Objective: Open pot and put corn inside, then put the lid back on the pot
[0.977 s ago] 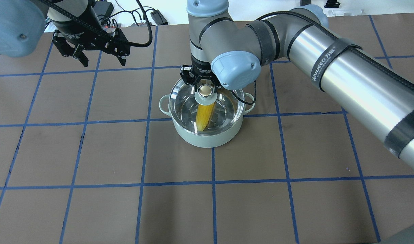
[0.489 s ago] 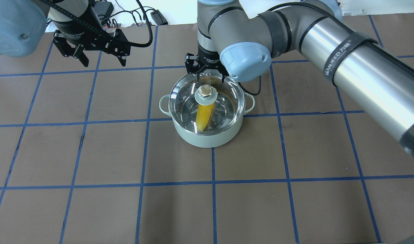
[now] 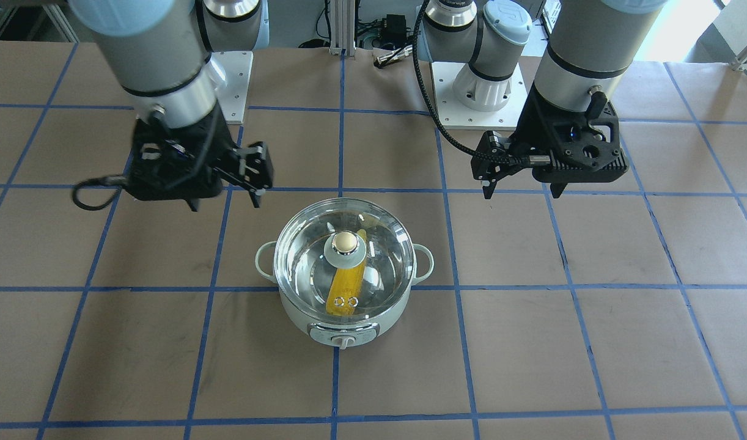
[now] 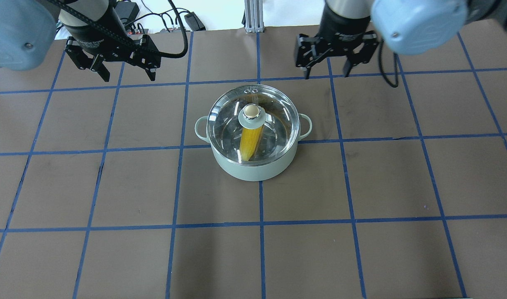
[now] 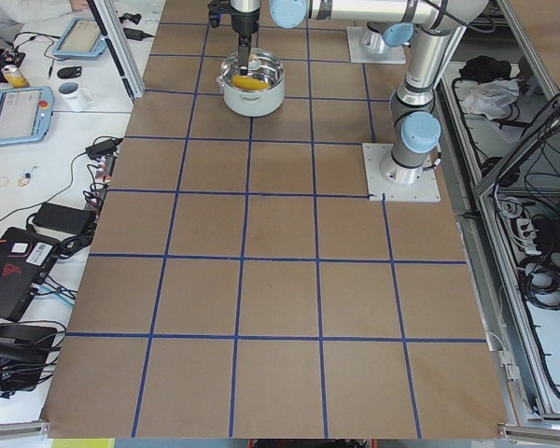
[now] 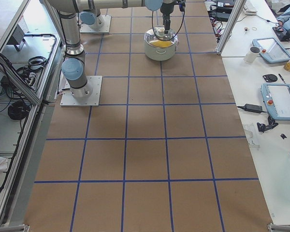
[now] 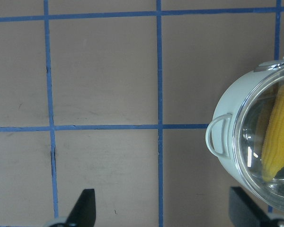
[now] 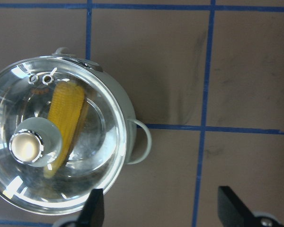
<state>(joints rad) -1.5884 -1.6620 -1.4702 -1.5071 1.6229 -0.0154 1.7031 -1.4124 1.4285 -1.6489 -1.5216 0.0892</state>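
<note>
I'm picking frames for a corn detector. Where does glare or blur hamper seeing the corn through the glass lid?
Overhead exterior: corn sharp through the lid, only faint streaks; right arm blurred. Front-facing: white reflections on the glass, corn readable. Right wrist: glare smears the lid's left edge. Side views: pot too small.

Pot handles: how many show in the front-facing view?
2. One handle is on the view-left side of the pot, the other on its view-right side; neither is hidden.
</note>
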